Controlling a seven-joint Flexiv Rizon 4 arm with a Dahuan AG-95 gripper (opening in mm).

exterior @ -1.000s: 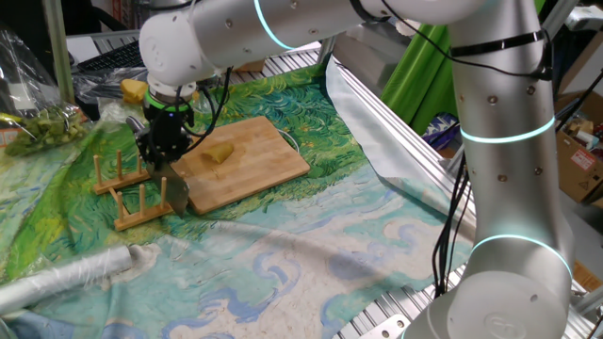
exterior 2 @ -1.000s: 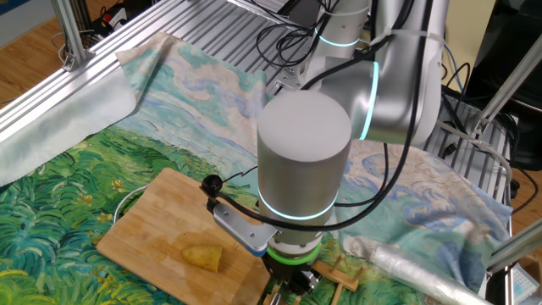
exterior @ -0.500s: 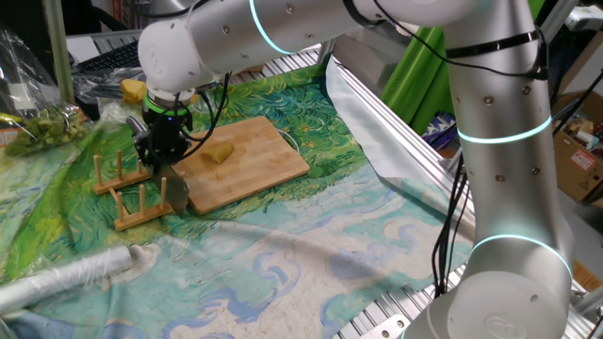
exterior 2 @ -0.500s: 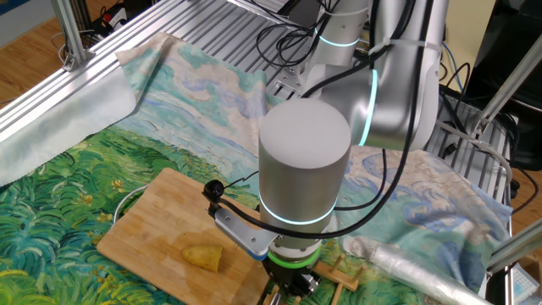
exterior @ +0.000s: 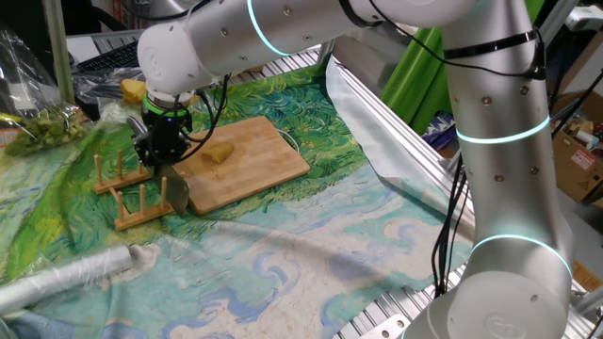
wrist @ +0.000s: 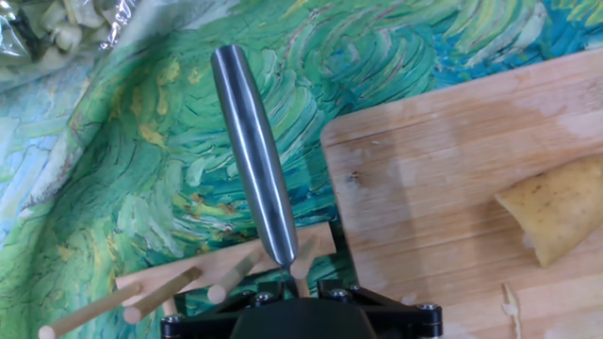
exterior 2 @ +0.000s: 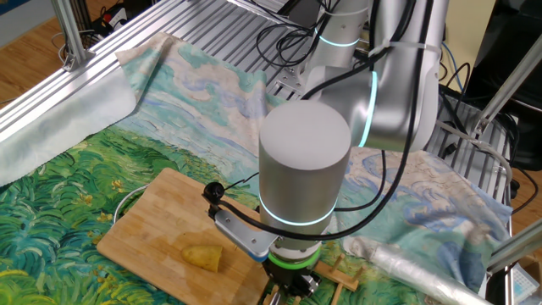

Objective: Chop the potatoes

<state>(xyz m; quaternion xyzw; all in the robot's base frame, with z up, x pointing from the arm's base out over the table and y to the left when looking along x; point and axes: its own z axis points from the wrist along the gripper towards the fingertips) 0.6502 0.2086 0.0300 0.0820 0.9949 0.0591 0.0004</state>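
Observation:
One pale-yellow potato [exterior: 220,153] [exterior 2: 203,256] [wrist: 556,209] lies on the wooden board [exterior: 259,165] [exterior 2: 152,216] [wrist: 433,179]. It is a piece, with a cut face. Just off the board's left end my gripper [exterior: 162,162] [exterior 2: 286,292] [wrist: 283,273] hangs over a wooden peg rack [exterior: 132,202] [wrist: 188,278]. The gripper is shut on a knife: the steel handle [wrist: 252,151] runs out from between the jaws, and the blade [exterior: 177,194] hangs down by the rack. The arm's own body hides the fingertips.
A clear bag of greens [exterior: 42,127] [wrist: 47,24] and a deeper-yellow chunk [exterior: 134,89] lie beyond the rack. A foil roll [exterior: 75,273] [exterior 2: 423,271] lies on the painted cloth. Aluminium frame rails [exterior: 396,141] border the table.
The hand has stayed still over the rack. The knife, the potato and the board lie where they were.

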